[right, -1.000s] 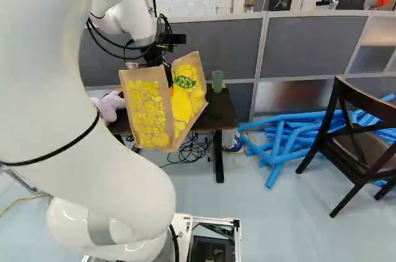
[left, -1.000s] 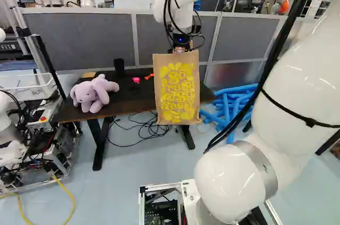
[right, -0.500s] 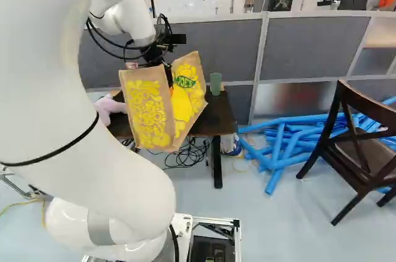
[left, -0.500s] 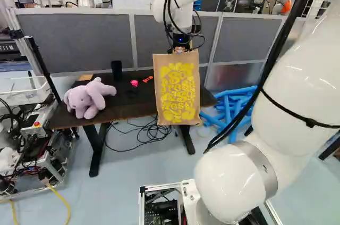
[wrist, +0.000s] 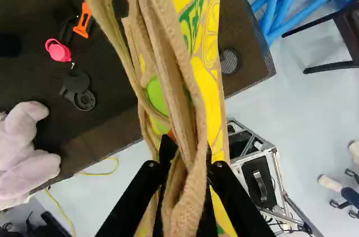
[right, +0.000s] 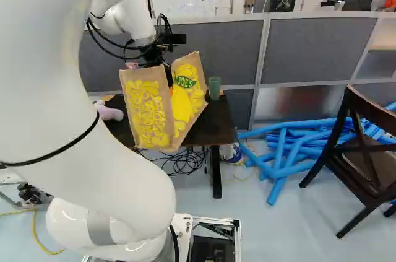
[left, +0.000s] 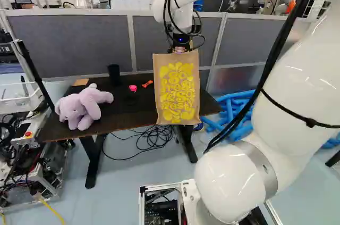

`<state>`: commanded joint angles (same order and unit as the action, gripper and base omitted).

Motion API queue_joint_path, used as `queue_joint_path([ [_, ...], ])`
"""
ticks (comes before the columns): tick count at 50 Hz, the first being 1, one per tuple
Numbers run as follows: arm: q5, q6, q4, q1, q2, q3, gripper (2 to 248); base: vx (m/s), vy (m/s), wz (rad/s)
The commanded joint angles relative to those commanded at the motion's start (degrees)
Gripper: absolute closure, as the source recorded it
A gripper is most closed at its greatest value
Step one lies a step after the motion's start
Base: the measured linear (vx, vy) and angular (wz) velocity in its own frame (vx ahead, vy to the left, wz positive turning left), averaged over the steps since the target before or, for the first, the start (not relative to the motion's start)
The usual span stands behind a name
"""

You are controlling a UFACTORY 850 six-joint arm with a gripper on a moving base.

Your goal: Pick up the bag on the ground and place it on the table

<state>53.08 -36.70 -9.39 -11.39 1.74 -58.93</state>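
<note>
I have my fingers [wrist: 166, 152] clamped on the gathered cloth of the bag [left: 177, 89], up at its handles, and it hangs upright off the floor. It hangs by the near edge of the surface [left: 125, 114], towards the right corner; I can't tell how far its base reaches over.

The cloth looks coarse and limp, so it should bite well against my pads and hardly slip. A green thing [wrist: 156, 96] shows inside, so I expect some weight low down, though nothing I'd call heavy. High on the handles is the right place to hold: the load hangs straight below. The sides will fold rather than stand, and the base could swing or snag on the edge.

I'd carry it well in, clear of the plush toy [left: 82, 107] and the cup [right: 214, 87], and loosen only once the base bears its weight.
</note>
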Motion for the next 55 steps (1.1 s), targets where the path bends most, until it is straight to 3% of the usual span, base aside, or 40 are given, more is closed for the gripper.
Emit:
queue_joint_path([
  [48, 0.00, 0.00, 0.00, 0.00, 0.00, 0.00, 215, 0.019, 0.000, 0.000],
  [49, 0.00, 3.00, 0.00, 0.00, 0.00, 0.00, 215, 0.000, 0.000, 0.000],
  [55, 0.00, 6.61, 0.00, 0.00, 0.00, 0.00, 215, 0.000, 0.000, 0.000],
])
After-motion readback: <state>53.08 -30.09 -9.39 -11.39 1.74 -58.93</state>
